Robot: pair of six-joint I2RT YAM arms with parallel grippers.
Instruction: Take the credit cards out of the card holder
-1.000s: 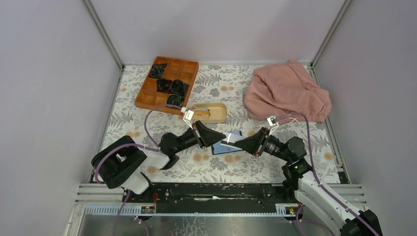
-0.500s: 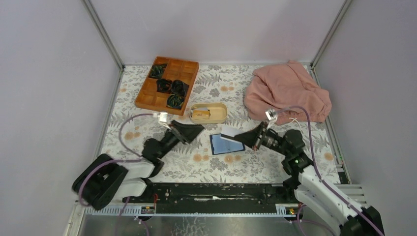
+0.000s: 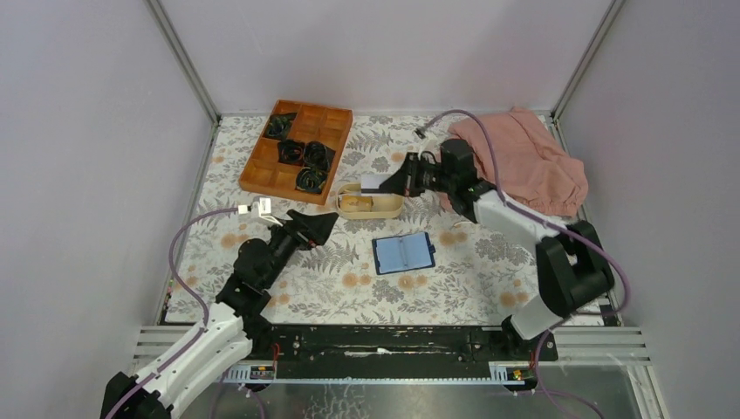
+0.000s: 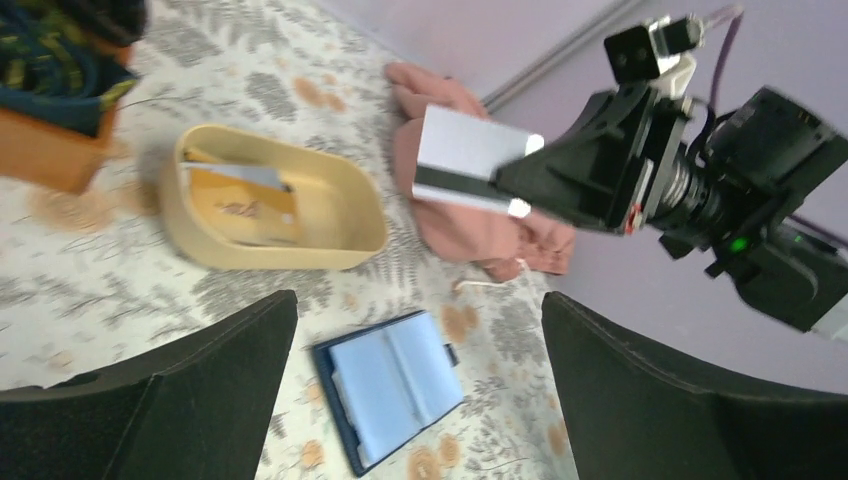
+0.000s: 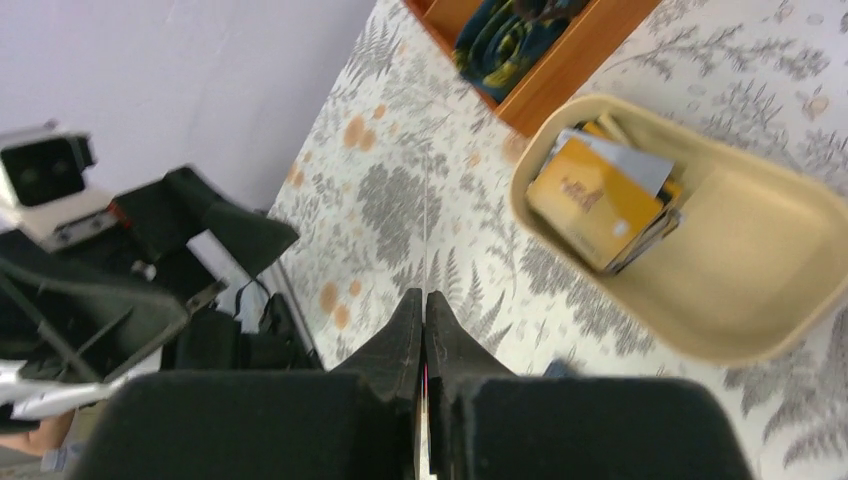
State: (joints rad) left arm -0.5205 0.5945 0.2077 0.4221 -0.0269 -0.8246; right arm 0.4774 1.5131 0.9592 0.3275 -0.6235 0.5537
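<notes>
Lying open and flat on the flowered tabletop (image 3: 262,196), the navy card holder (image 3: 403,253) shows its lighter blue pocketed inside, with its dark tab sticking out on the right edge. It sits near the middle, well apart from both arms. One pale grey credit card (image 3: 371,182) with a dark stripe along one long side is up in the air by the far rim of the beige dish (image 3: 391,208), pinched at one end by the right end effector (image 3: 388,182), whose fingers are clenched tight on it. A stack of cards (image 3: 354,203), orange on top and grey beneath, lies in the left end of the dish. The right arm reaches far out and bends leftward in front of the pink cloth (image 3: 515,161). The left arm stretches low from the near left corner, its end effector (image 3: 318,224) spread wide and grasping nothing, pointing toward the dish.
</notes>
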